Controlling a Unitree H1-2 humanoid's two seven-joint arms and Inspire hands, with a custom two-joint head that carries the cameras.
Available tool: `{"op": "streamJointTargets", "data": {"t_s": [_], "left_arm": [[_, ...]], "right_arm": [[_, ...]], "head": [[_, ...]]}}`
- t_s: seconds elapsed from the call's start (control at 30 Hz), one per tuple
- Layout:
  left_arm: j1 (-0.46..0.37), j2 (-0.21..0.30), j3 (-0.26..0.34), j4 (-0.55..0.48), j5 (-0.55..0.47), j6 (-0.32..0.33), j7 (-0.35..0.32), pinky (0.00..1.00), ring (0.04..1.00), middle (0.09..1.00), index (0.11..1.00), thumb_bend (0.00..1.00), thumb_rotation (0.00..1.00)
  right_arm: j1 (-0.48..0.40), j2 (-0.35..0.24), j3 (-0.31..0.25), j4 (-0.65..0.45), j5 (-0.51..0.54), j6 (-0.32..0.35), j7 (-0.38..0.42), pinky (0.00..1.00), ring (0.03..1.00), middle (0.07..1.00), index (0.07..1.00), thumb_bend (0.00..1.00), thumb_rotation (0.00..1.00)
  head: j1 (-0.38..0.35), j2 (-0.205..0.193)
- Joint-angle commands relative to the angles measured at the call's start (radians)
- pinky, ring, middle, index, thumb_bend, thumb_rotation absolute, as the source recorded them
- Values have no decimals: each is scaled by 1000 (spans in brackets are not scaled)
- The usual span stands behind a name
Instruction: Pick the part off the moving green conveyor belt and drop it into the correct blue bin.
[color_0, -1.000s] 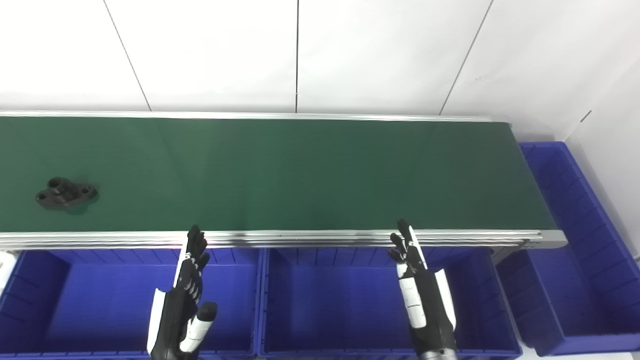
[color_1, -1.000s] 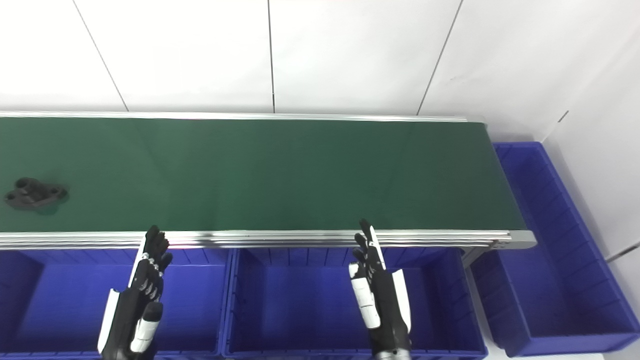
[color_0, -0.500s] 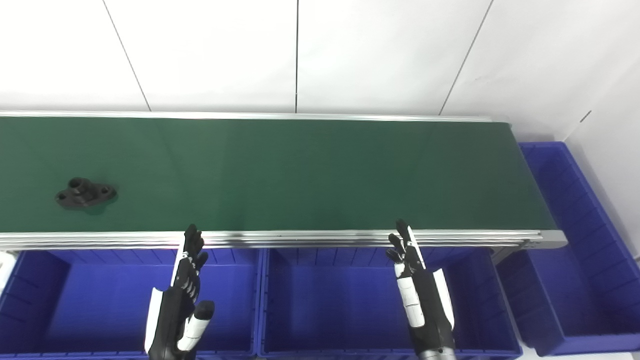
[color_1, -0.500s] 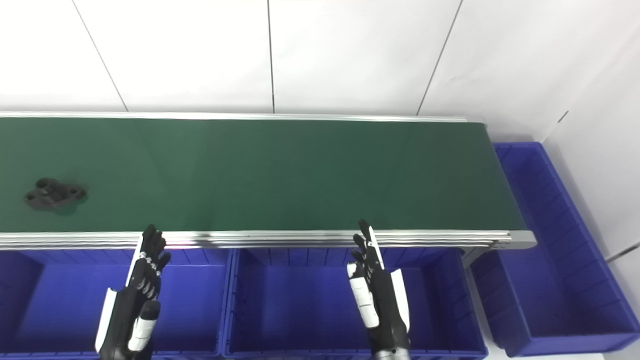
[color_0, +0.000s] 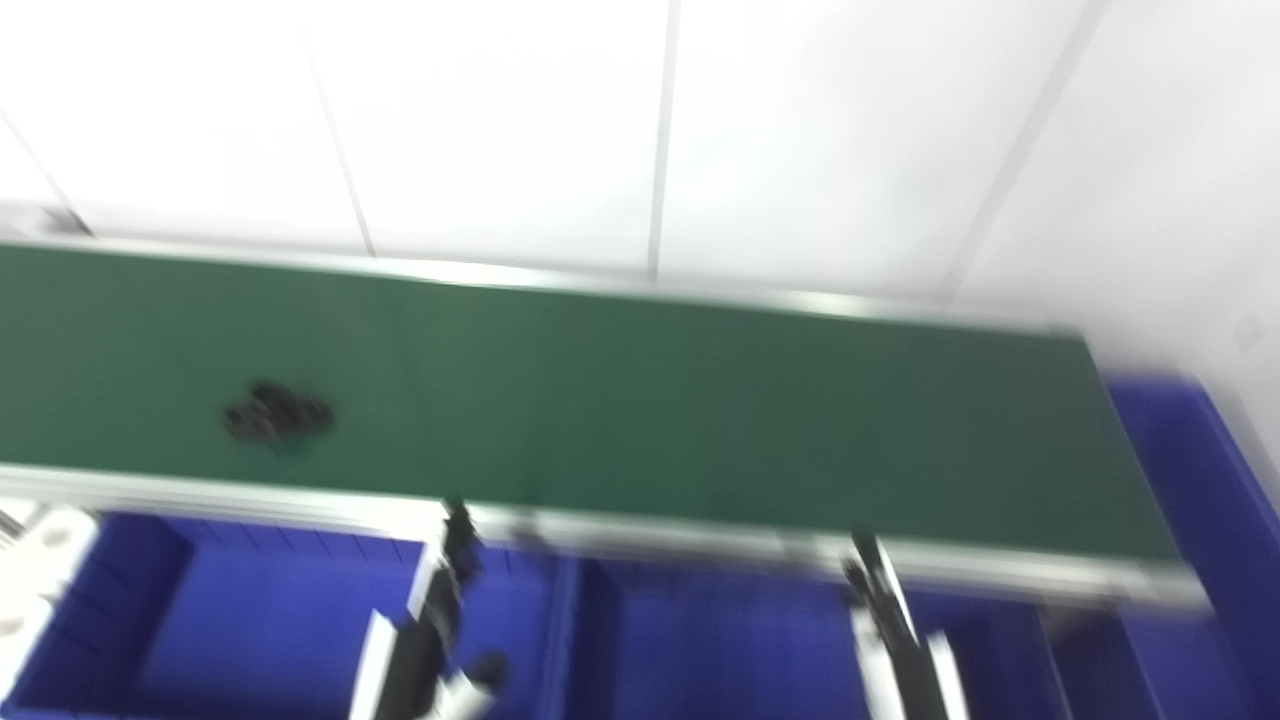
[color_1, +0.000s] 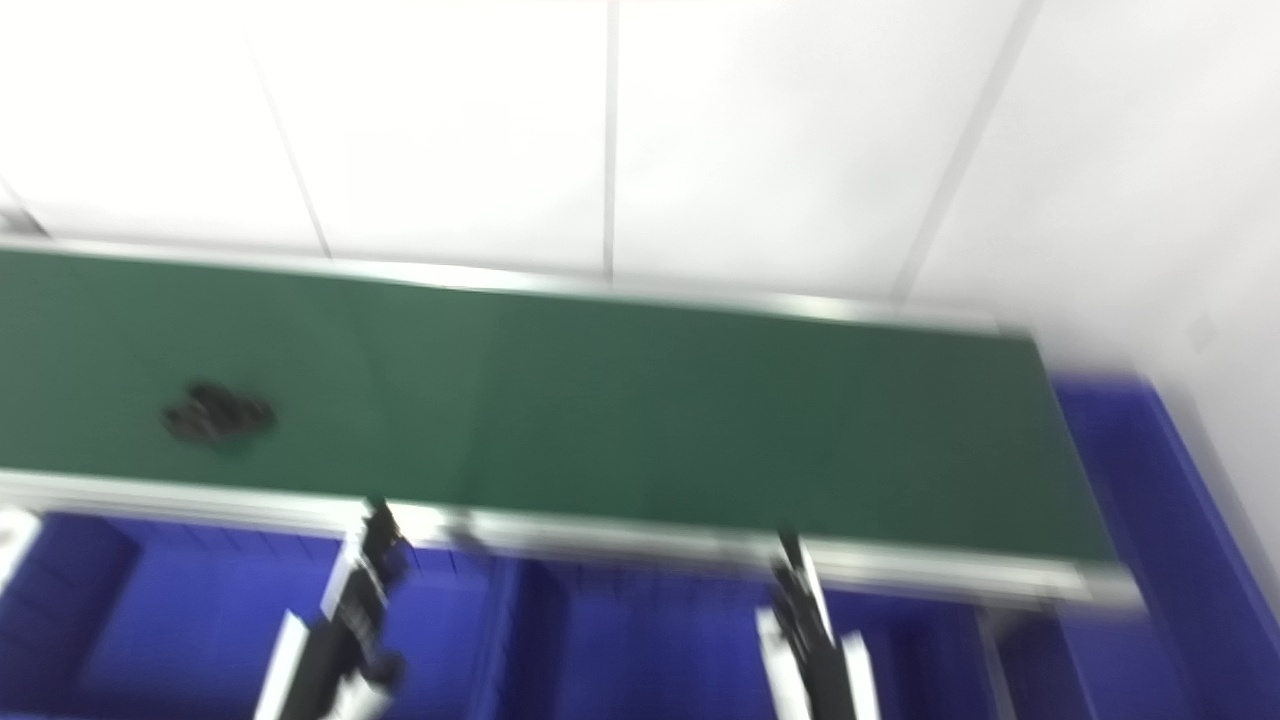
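Observation:
The picture is blurred. A small black part (color_0: 277, 417) lies on the green conveyor belt (color_0: 640, 400) near its left end; it also shows in the right eye view (color_1: 217, 416). My left hand (color_0: 435, 630) is raised over the left blue bin (color_0: 250, 610), below and right of the part, empty with fingers extended. My right hand (color_0: 895, 640) is raised over the middle blue bin (color_0: 700, 640), also empty with fingers extended. Both hands are short of the belt's near rail.
The belt's metal near rail (color_0: 700, 535) runs between the hands and the belt. A third blue bin (color_0: 1200, 470) stands past the belt's right end. A white wall stands behind the belt. A white object (color_0: 40, 560) shows at the left edge.
The camera has swung, shifting and tilting the whole picture and blurring it. The part has ridden the belt to the right. Both hands stay raised and empty over the bins.

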Motion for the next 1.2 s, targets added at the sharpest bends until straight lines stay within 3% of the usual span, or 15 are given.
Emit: {"op": "streamJointTargets", "data": {"t_s": [0.0, 0.17, 0.27, 0.47, 0.63, 0.87, 1.0, 1.03, 1.17], "left_arm": [[-16, -12, -5, 3, 33, -56, 19, 910, 957, 1000, 1000, 810, 799], [-24, -27, -11, 25, 58, -62, 28, 863, 942, 1000, 1000, 807, 787], [-29, -42, -11, 41, 60, -66, 41, 837, 934, 1000, 1000, 816, 770], [-45, -72, -7, 69, 84, -69, 77, 813, 895, 959, 1000, 911, 781], [-38, -61, -15, 44, 113, -61, 76, 819, 912, 983, 1000, 845, 764], [-30, -55, -12, 2, 112, -28, 70, 821, 912, 969, 1000, 882, 781], [-25, -53, -10, -18, 108, 0, 66, 815, 904, 961, 1000, 882, 774], [-24, -52, -11, -22, 101, 6, 63, 823, 914, 969, 1000, 882, 779], [-24, -39, -14, -40, 50, 27, 39, 835, 925, 975, 1000, 869, 758]], "right_arm": [[-11, -11, -9, 9, 10, -77, 10, 958, 984, 1000, 999, 695, 1000], [-22, -26, -26, 44, 16, -95, 12, 976, 995, 1000, 1000, 713, 1000], [-27, -35, -35, 63, 19, -106, 14, 978, 995, 1000, 1000, 673, 1000], [-42, -38, -49, 81, 37, -110, 18, 992, 1000, 1000, 1000, 715, 1000], [-39, -35, -48, 62, 44, -103, 25, 1000, 1000, 1000, 1000, 663, 1000], [-30, -35, -37, 25, 43, -96, 41, 1000, 993, 1000, 1000, 572, 1000], [-24, -28, -31, 5, 18, -94, 37, 984, 976, 1000, 1000, 616, 945], [-23, -26, -29, 2, 9, -97, 33, 969, 962, 999, 1000, 665, 928], [-23, -26, -21, -11, -91, -117, 7, 911, 922, 971, 1000, 746, 888]], "head": [[27, -14], [61, -31], [101, -53], [128, -56], [106, -13], [66, 50], [48, 68], [48, 68], [23, 83]]}}
